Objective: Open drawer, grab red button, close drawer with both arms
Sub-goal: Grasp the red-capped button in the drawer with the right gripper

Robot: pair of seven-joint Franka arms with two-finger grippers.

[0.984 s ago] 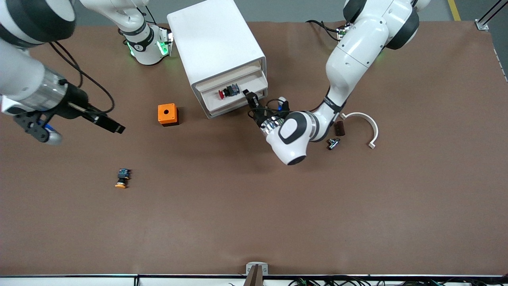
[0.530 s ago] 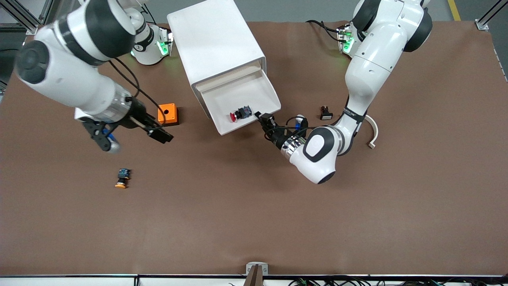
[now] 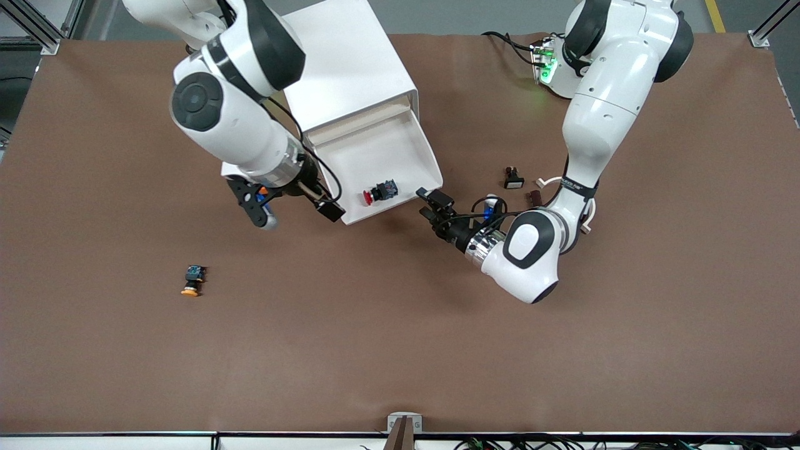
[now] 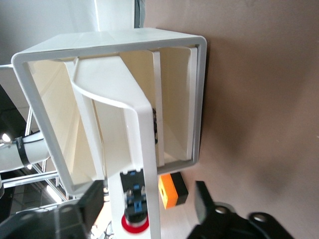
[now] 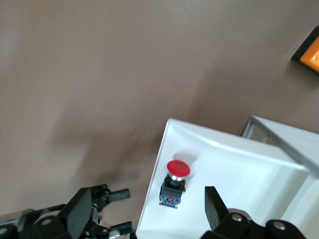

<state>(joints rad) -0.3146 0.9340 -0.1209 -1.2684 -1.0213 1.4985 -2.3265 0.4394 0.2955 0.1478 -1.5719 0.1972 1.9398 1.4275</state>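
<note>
The white cabinet point(image 3: 337, 56) has one drawer point(image 3: 375, 156) pulled out. The red-capped button point(image 3: 378, 192) lies in it near the drawer's front. My left gripper point(image 3: 434, 204) is open, just off the front corner of the drawer toward the left arm's end. In the left wrist view point(image 4: 147, 201) the drawer front point(image 4: 147, 149) runs between the spread fingers, with the button point(image 4: 135, 211) close by. My right gripper point(image 3: 328, 209) is open over the drawer's other front corner. In the right wrist view point(image 5: 147, 209) the button point(image 5: 174, 183) shows in the drawer point(image 5: 239, 169).
An orange-capped button point(image 3: 192, 280) lies on the table toward the right arm's end. A black white-faced switch point(image 3: 514, 178) and a small brown piece point(image 3: 534, 197) lie beside the left arm. An orange box point(image 4: 172, 189) stands beside the cabinet, hidden by the right arm in the front view.
The left gripper pulled the drawer out and its fingers now stand spread. The right arm swung in from its end of the table to the drawer's front corner.
</note>
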